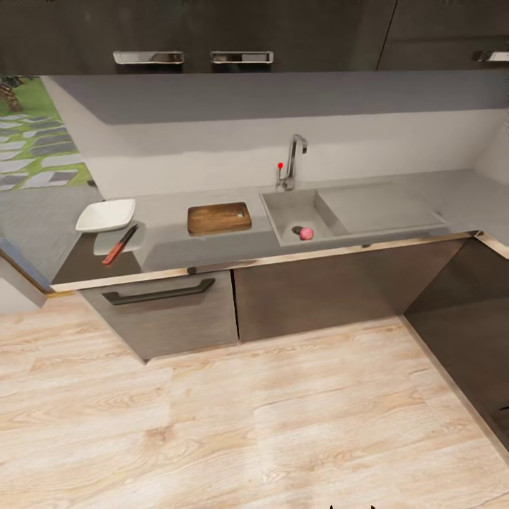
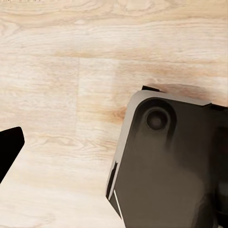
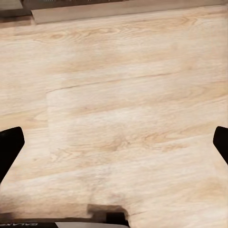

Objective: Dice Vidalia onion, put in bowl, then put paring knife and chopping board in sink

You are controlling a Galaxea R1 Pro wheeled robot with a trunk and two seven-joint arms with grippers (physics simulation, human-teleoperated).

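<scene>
The pinkish Vidalia onion (image 1: 305,233) lies in the sink basin (image 1: 286,212), close to a dark drain. A wooden chopping board (image 1: 219,218) rests flat on the countertop just left of the sink. Farther left stands the white square bowl (image 1: 106,215), and the red-handled paring knife (image 1: 120,244) lies in front of it near the counter's edge. My right gripper (image 3: 114,147) hangs open over the wooden floor, dark fingertips (image 3: 10,145) wide apart. My left gripper (image 2: 114,152) is also over the floor, one fingertip (image 2: 9,147) showing far to the side.
A faucet (image 1: 293,161) rises behind the sink, with a drainboard (image 1: 378,208) to its right. Dark cabinets and a drawer handle (image 1: 159,291) front the counter, which turns a corner at the right. Wood floor (image 1: 233,424) lies between me and the counter. My dark base (image 2: 171,166) is below the left gripper.
</scene>
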